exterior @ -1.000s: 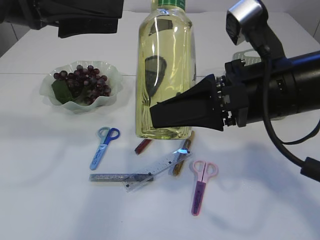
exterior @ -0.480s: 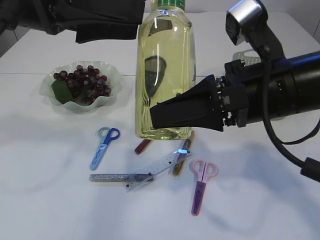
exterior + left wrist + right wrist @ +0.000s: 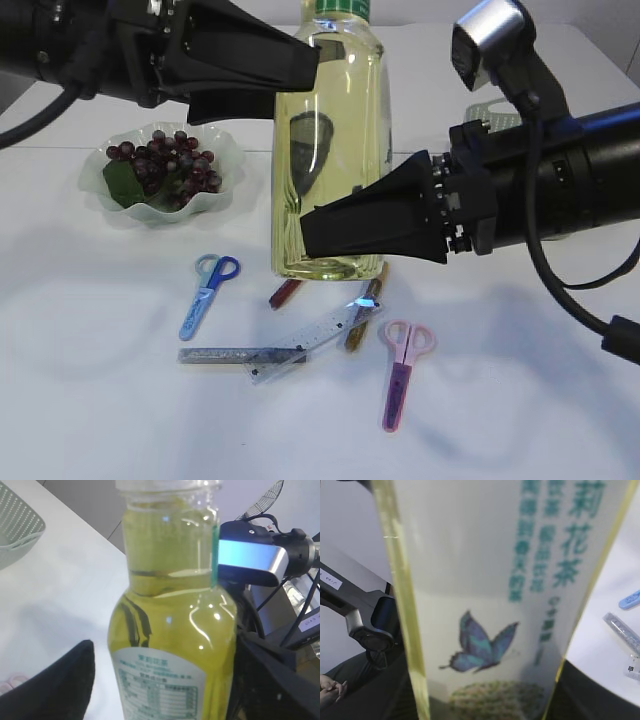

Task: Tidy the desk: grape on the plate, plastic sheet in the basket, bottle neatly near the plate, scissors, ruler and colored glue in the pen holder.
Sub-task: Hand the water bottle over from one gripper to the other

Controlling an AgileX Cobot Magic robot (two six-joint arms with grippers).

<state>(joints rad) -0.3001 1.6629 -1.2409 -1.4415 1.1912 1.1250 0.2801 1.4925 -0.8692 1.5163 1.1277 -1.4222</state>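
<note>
R claw (image 3: 310,228) clamped on bottle (image 3: 330,150), holding it upright over tabletop (image 3: 100,400) centre. L claw (image 3: 312,58) spread wide, fingers either side of bottle neck, contact unclear. Grapes (image 3: 165,160) in plate (image 3: 225,185) back-left. Scissors (image 3: 207,292), ruler (image 3: 240,355), pink scissors (image 3: 400,375) lie below bottle.

A white table (image 3: 90,400) fills nearly all the exterior view, with soft grey shadows on its surface. Behind the table's far edge, a pale wall shows. In the left wrist view, a fan (image 3: 272,495) stands beyond the table.
</note>
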